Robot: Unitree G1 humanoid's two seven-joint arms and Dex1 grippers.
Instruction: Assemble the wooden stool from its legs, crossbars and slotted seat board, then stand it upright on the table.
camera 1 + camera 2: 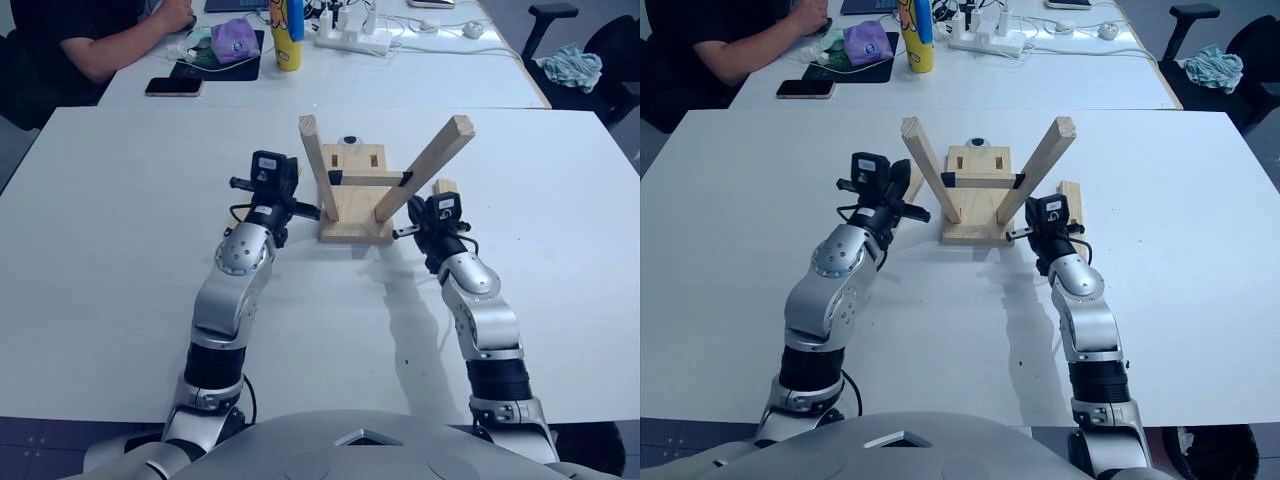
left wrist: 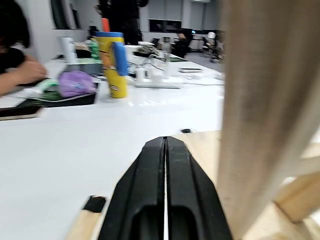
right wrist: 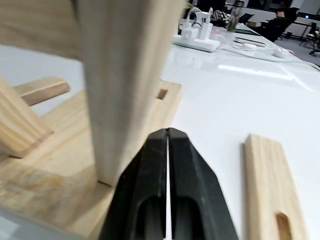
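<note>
Seat board flat at mid-table, two legs splayed upward, a crossbar between them. The left gripper and right gripper flank the legs, jaws pressed shut and empty. A loose slotted piece lies just right of the right gripper, long axis pointing away from the robot, nearest the right arm.

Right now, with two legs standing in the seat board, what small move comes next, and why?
Probably shift the right claw outward past the loose slotted piece, away from the seat board: that claw is shut and empty, and only two legs and one crossbar are fitted.
</note>
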